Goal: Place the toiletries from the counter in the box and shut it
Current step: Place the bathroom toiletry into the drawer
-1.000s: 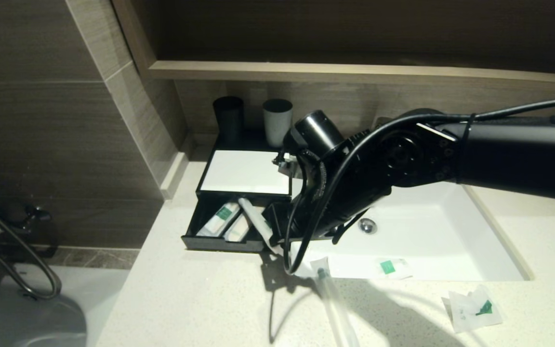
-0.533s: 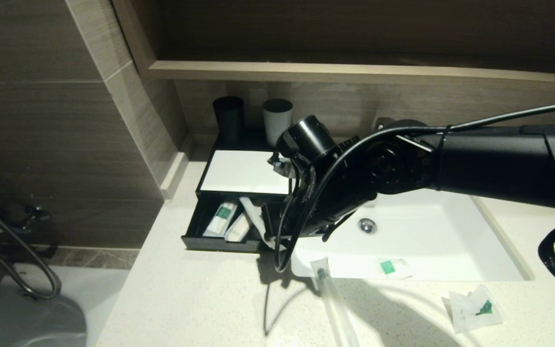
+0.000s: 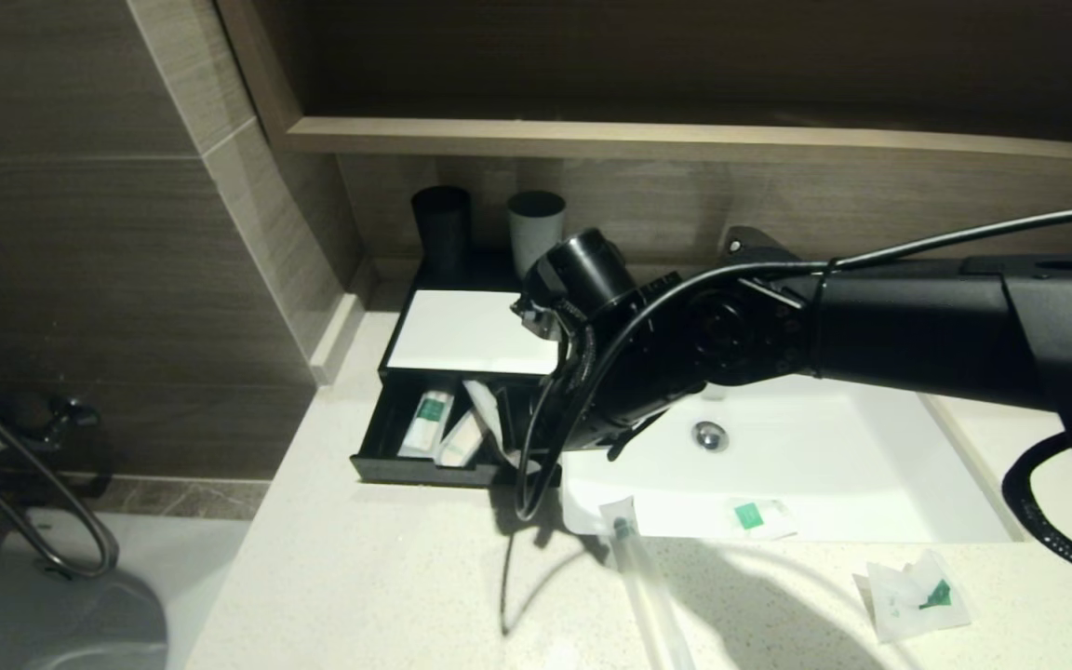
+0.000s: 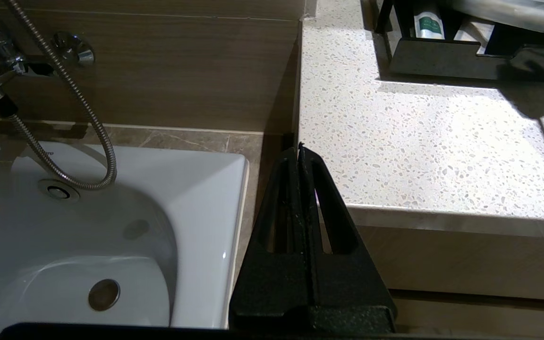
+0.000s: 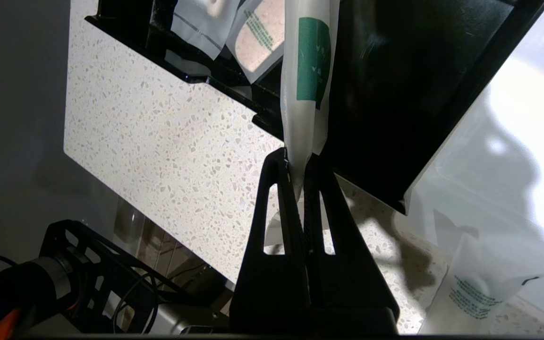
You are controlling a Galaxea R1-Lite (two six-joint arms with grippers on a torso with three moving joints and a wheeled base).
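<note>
Hotel bathroom, speckled counter (image 4: 432, 141) | right gripper (image 5: 299, 163) pinches long sachet (image 5: 306, 80) by its tail, tip already over open box (image 3: 424, 437) ahead | looks light, floppy, slippery; grip the sealed end | left gripper (image 4: 299, 153) closed, parked off counter.

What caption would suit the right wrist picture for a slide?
Right gripper pinches a long white sachet over the front wall of the open black box on the speckled counter.
</note>
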